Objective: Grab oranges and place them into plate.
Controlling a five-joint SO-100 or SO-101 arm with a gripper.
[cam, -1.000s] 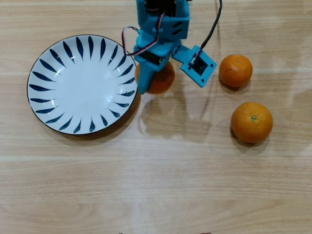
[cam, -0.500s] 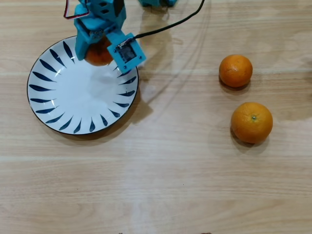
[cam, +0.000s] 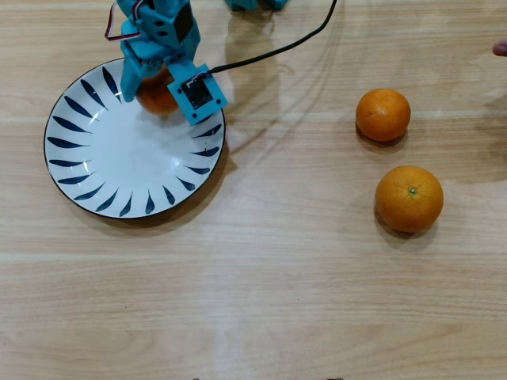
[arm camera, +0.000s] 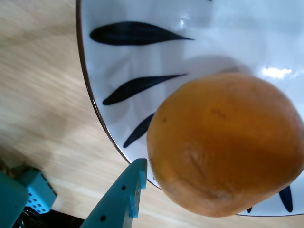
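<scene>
Tool (cam: pixel 154 79) opening around orange (cam: pixel 154 93) above plate (cam: pixel 95 170) at 12 o'clock rim. Best lowered toward center before full release, preventing roll-off.

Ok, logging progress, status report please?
Gripper opening around orange above plate rim. Two oranges on table. Nothing obstructing.

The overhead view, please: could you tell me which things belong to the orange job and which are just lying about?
Job:
- plate
- orange being released, over the plate in the gripper
- upper orange, on the table
- lower orange, on the table

Lying about:
- black cable, part of the rig
- nothing else loose on the table
</scene>
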